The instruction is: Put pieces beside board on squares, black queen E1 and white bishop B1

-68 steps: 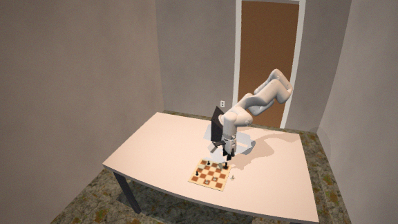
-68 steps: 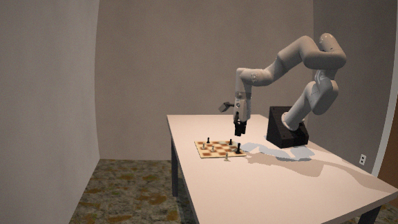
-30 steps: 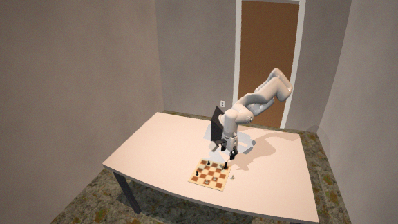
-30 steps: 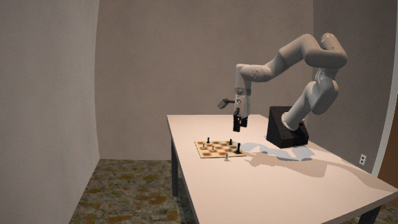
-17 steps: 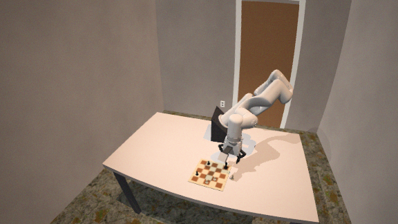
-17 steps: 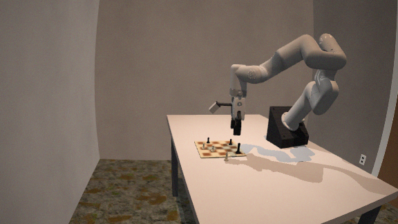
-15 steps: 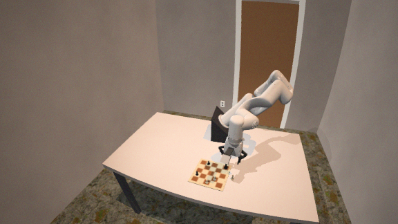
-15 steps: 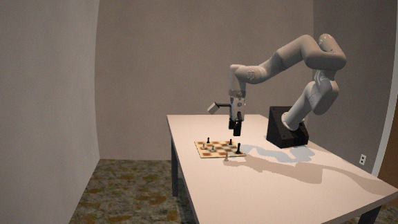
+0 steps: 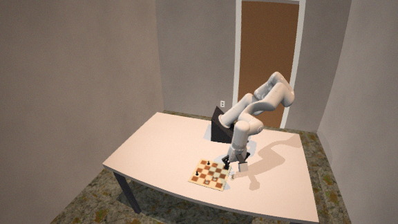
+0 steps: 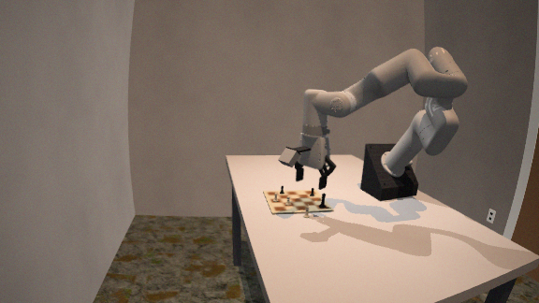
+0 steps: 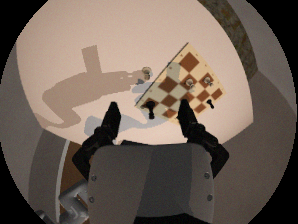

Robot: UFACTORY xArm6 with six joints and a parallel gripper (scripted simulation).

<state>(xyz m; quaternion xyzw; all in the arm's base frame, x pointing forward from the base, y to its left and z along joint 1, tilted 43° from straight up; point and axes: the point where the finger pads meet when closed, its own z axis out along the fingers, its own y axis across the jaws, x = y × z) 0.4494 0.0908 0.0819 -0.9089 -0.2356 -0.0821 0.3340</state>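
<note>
Top view: the board (image 9: 199,178) (image 10: 281,211) (image 11: 192,48) lies flat on the table (image 9: 145,152) (image 10: 299,262) (image 11: 55,30). The black queen (image 10: 323,201) (image 11: 151,108) stands upright at one corner of the board, on its surface. The white bishop (image 9: 232,177) (image 10: 307,212) (image 11: 146,73) is on the table just beside the board's edge, so it has yet to reach its square. Two small black pieces and two white ones also stand on the board. The arm (image 9: 267,100) (image 10: 388,77) reaches over from a dark mount (image 9: 221,135) (image 10: 381,182).

Exterior view: the gripper (image 9: 238,160) (image 10: 311,180) (image 11: 149,107) hangs above the board, apart from every piece, its fingers wide and nothing between them. The queen and bishop are both upright (the queen clearly the taller).

Wrist view: the fingers are spread fully, holding nothing; the queen appears between their tips, though below them. Its square seems to be the corner one, but the edge lettering is too small to read.

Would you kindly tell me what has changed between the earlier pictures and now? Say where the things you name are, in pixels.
The pincer (image 9: 236,160) (image 10: 311,181) (image 11: 149,107) has turned, its fingers now spread apart across the exterior view. Nothing was taken hold of or let go. The black queen (image 10: 323,201) (image 11: 150,109), white bishop (image 9: 232,177) (image 10: 307,212) (image 11: 146,73) and board (image 9: 219,185) (image 10: 281,209) (image 11: 190,62) stayed put.
</note>
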